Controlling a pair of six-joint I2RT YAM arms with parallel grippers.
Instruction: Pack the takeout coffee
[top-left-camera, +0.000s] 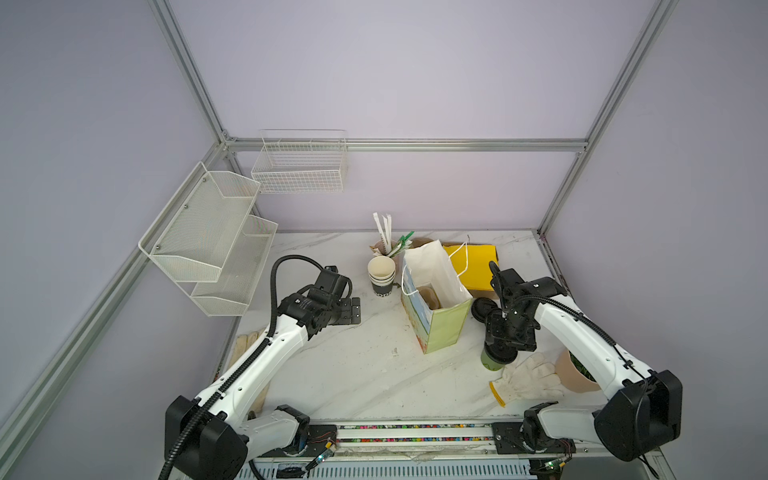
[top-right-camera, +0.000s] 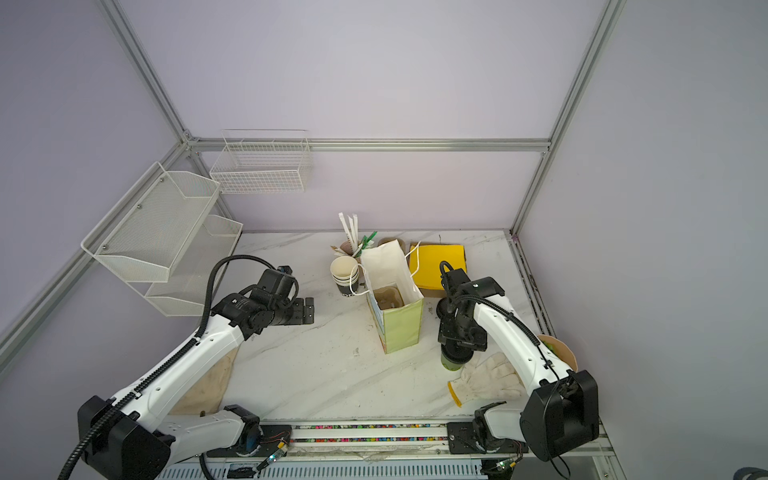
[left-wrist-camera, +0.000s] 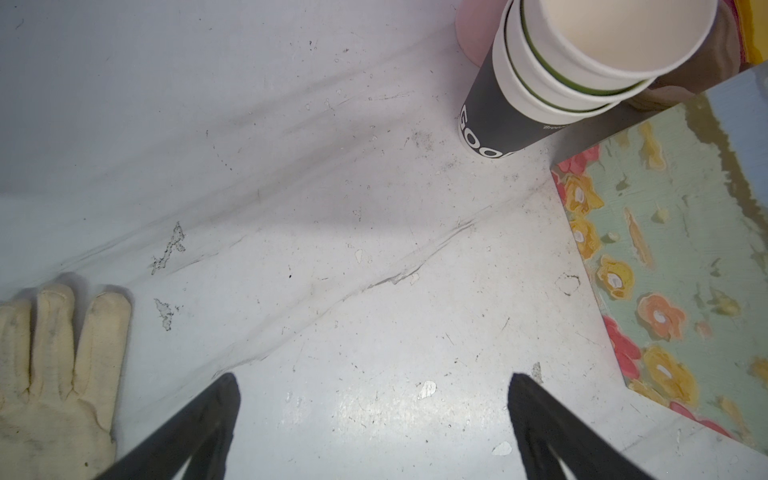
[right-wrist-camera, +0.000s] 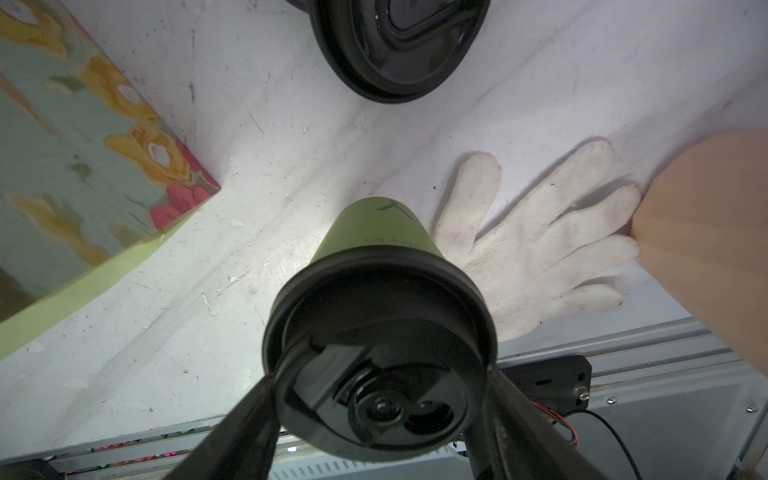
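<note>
Coffee cup (right-wrist-camera: 374, 232): smooth green paper cone with a glossy black lid (right-wrist-camera: 374, 307), upright on the marbled table (left-wrist-camera: 332, 249), between the paper bag (top-left-camera: 442, 328) and the knit glove (right-wrist-camera: 532, 249).
Right claw (right-wrist-camera: 390, 361): we see its fingers flanking the lid's rim; whether they grip it, we cannot tell.
Left claw (left-wrist-camera: 374, 382): wide apart, holding nothing.
Top views: the claw hides the lid.

Nested cups (top-left-camera: 381, 274) stand beside the straw cup (top-left-camera: 378, 248).
</note>
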